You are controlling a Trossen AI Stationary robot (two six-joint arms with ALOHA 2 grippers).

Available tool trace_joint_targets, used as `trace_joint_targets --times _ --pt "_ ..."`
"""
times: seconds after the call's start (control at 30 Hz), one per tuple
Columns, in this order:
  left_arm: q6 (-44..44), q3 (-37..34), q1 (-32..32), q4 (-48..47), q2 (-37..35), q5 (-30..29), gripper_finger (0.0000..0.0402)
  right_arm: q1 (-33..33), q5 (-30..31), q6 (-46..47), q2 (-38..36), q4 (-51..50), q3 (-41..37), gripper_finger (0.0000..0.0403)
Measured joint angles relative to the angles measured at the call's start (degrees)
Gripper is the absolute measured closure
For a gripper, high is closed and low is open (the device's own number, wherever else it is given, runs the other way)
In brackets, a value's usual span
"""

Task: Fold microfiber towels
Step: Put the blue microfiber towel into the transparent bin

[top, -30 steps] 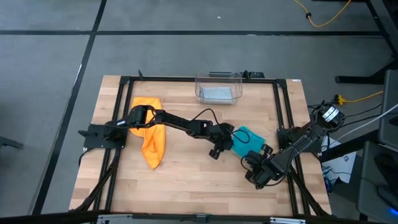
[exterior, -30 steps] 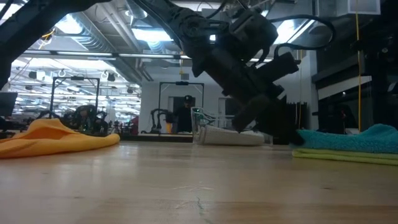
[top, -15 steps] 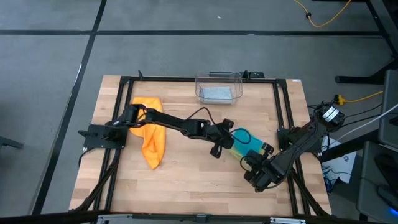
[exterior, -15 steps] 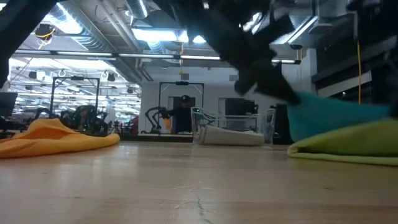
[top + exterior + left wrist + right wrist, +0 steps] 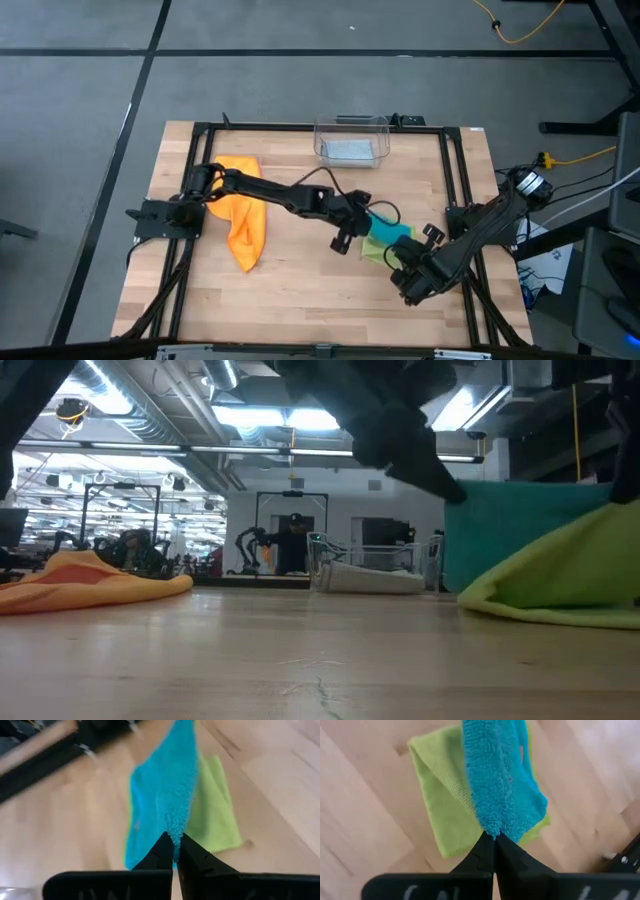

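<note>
Since a second ago both claws have clamped down and lifted the fuzzy teal blue microfiber towel (image 5: 388, 229) off the partly raised lime green microfiber towel (image 5: 378, 246), which sits on the wooden table (image 5: 300, 290) right of centre. Left gripper (image 5: 174, 851) is pinched tight on one teal edge, right gripper (image 5: 494, 845) pinched tight on another. Crumpled orange microfiber towel (image 5: 244, 215) lies well apart on the left. Clear plastic bin (image 5: 350, 139) with a light grey cloth (image 5: 348, 151) sits at the far edge.
</note>
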Motion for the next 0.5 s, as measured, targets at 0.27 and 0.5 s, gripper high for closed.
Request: trace_joint_targets --times 0.27,0.5 --pt "0.02 -0.09 -2.42 0.44 2.67 0.07 0.0401 -0.15 -3.71 -3.87 3.5 3.48 0.0 0.0388" --pt "-0.02 -0.09 -2.51 1.17 2.67 -0.07 0.0401 -0.15 -3.71 -3.98 4.6 3.55 0.0 0.0331"
